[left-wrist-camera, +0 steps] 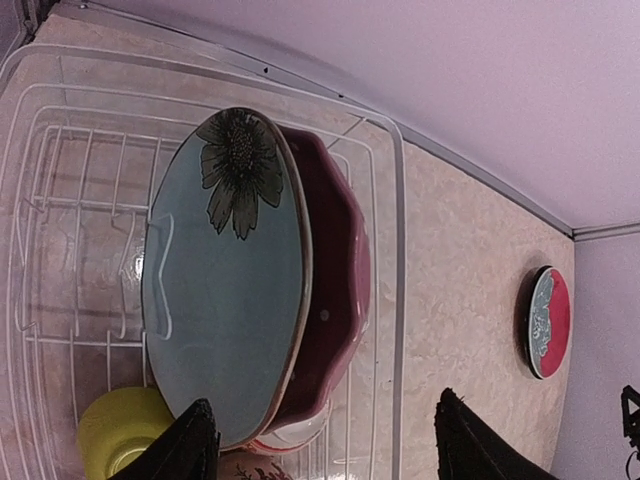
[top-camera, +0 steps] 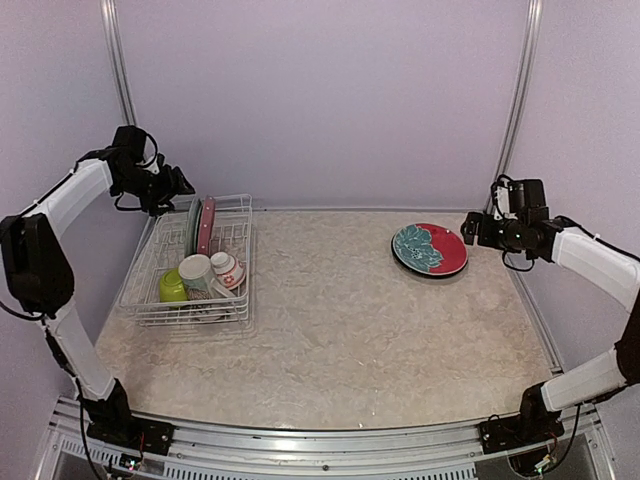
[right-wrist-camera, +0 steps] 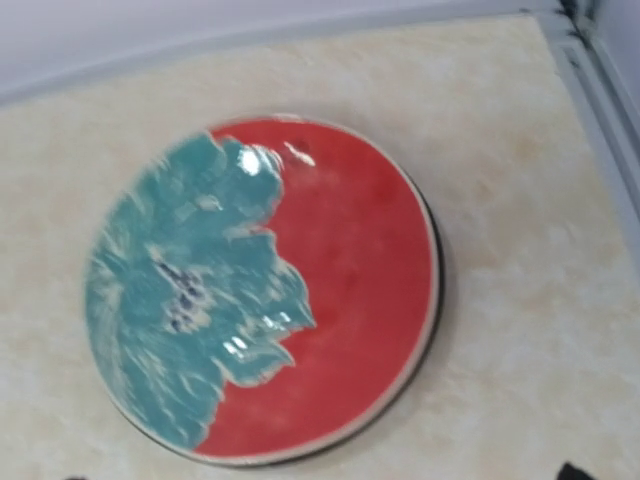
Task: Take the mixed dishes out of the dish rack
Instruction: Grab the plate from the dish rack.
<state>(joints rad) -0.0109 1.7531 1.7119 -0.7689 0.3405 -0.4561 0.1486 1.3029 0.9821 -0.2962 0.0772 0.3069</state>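
The white wire dish rack (top-camera: 240,255) stands at the left of the table. A pale teal plate (top-camera: 192,226) and a pink plate (top-camera: 207,224) stand upright in its far slots. A lime-green bowl (top-camera: 172,287), a cream mug (top-camera: 196,272) and a small white-and-red bowl (top-camera: 228,268) sit at its near end. My left gripper (top-camera: 178,186) hovers open above the rack's far end. In the left wrist view its jaws (left-wrist-camera: 325,450) stand wide apart, astride the teal plate (left-wrist-camera: 225,300) and pink plate (left-wrist-camera: 340,290). The red plate with teal flower (top-camera: 431,249) lies flat on the table. My right gripper (top-camera: 472,230) is open and empty beside that plate (right-wrist-camera: 280,290).
The rack's right rim (left-wrist-camera: 398,300) runs between the left fingers. A metal frame rail (top-camera: 530,300) edges the table on the right, close behind the red plate. The purple back wall stands just behind the rack.
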